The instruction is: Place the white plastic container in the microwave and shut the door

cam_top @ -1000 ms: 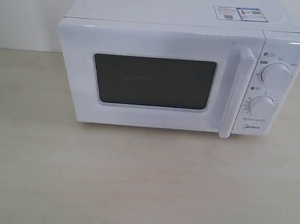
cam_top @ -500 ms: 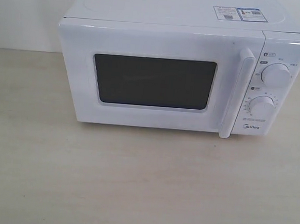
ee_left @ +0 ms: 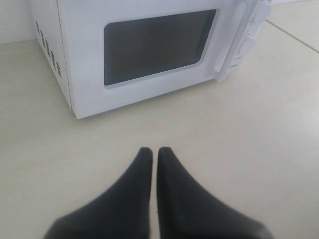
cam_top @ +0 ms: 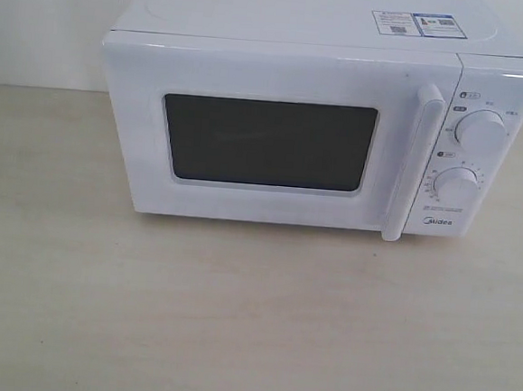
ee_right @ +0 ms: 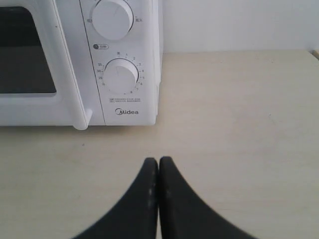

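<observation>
Here, the left gripper [ee_left: 154, 152] and right gripper [ee_right: 158, 161] sit clenched, empty, just before the closed microwave [cam_top: 314, 132].

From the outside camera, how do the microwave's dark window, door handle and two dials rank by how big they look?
1. dark window
2. door handle
3. upper dial and lower dial: they look alike, so I won't rank them.
</observation>
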`<move>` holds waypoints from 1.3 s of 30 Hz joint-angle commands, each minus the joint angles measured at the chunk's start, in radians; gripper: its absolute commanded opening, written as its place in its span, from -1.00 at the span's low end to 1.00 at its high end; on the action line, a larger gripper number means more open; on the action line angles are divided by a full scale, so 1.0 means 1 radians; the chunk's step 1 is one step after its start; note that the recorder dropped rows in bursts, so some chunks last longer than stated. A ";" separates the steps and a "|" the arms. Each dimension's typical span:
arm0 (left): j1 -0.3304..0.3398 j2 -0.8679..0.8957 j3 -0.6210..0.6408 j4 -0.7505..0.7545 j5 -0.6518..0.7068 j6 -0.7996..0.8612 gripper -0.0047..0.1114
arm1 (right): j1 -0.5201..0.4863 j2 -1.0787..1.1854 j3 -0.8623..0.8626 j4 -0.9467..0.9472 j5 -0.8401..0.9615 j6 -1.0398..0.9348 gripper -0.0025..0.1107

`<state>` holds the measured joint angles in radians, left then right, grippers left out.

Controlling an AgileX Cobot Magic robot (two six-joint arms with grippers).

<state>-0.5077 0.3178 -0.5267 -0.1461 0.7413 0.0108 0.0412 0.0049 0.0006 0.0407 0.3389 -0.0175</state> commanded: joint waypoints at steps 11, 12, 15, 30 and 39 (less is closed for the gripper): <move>-0.002 -0.008 0.004 0.008 -0.011 0.005 -0.84 | -0.001 -0.005 -0.001 -0.002 0.001 -0.006 -0.96; -0.002 -0.008 0.004 0.008 -0.011 0.005 -0.84 | -0.001 -0.005 -0.001 -0.002 0.001 -0.006 -0.96; -0.002 -0.008 0.004 0.008 -0.011 0.005 -0.84 | -0.001 -0.005 -0.001 -0.002 0.001 -0.006 -0.96; -0.002 -0.008 0.004 0.008 -0.011 0.005 -0.84 | -0.001 -0.005 -0.001 -0.002 0.001 -0.006 -0.96; 0.030 -0.021 0.053 0.008 -0.206 0.074 -0.84 | -0.001 -0.005 -0.001 -0.002 0.001 -0.006 -0.96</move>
<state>-0.5024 0.3137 -0.5094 -0.1454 0.6627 0.0351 0.0412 0.0049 0.0006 0.0407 0.3413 -0.0216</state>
